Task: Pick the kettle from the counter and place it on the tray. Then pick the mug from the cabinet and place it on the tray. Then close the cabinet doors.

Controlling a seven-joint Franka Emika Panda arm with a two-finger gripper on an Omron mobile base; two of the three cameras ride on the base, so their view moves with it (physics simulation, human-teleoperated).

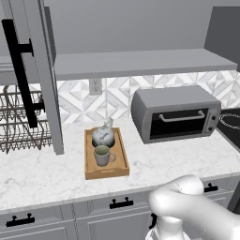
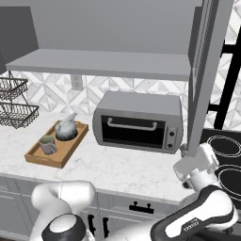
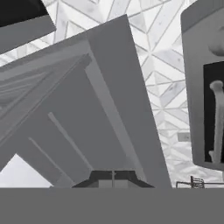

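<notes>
Right cabinet door (image 2: pixel 203 70) just ahead of the shut, empty gripper (image 3: pixel 113 177): stiff, heavy-looking, hinged panel, best pushed flat near its free edge. Far left below on the tabletop (image 2: pixel 117 164), tray (image 2: pixel 40 157) carrying kettle (image 2: pixel 66 129) and mug (image 2: pixel 47 144).

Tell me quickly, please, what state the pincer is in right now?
Pincer: closed, holding nothing, tips up against the right cabinet door.

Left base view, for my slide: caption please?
Kettle and mug on the tray; cabinet door open.
</notes>
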